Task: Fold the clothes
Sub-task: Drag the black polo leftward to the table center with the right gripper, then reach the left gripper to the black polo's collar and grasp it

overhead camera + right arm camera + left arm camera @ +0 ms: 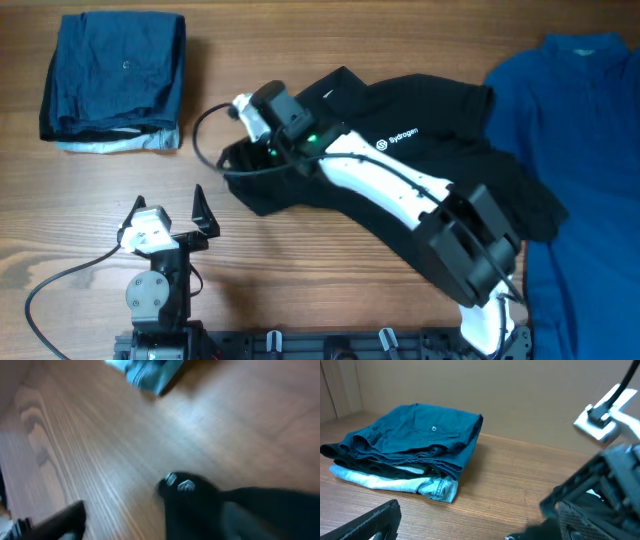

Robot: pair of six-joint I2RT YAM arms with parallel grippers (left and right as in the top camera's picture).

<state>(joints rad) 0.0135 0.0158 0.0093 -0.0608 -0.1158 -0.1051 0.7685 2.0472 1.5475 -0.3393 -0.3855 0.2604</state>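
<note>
From overhead I see the black short-sleeved polo shirt with a small white chest logo (440, 105) lying crumpled mid-surface on the wooden surface (300, 285); its right side touches a bright blue shirt (585, 150) spread at the right edge; a folded stack of navy and pale blue garments (113, 80) sits at the far left, well apart. My right gripper (243, 152) is over the polo's left edge; my left gripper (170, 218) stands spread wide over bare wood, holding nothing.

The left wrist view faces the folded stack (405, 445); one dark finger (370, 521) shows low left.

The right wrist view is blurred; the fingers stand apart with bare wood between them, gripping nothing; black cloth (270, 512) lies beside one finger.
</note>
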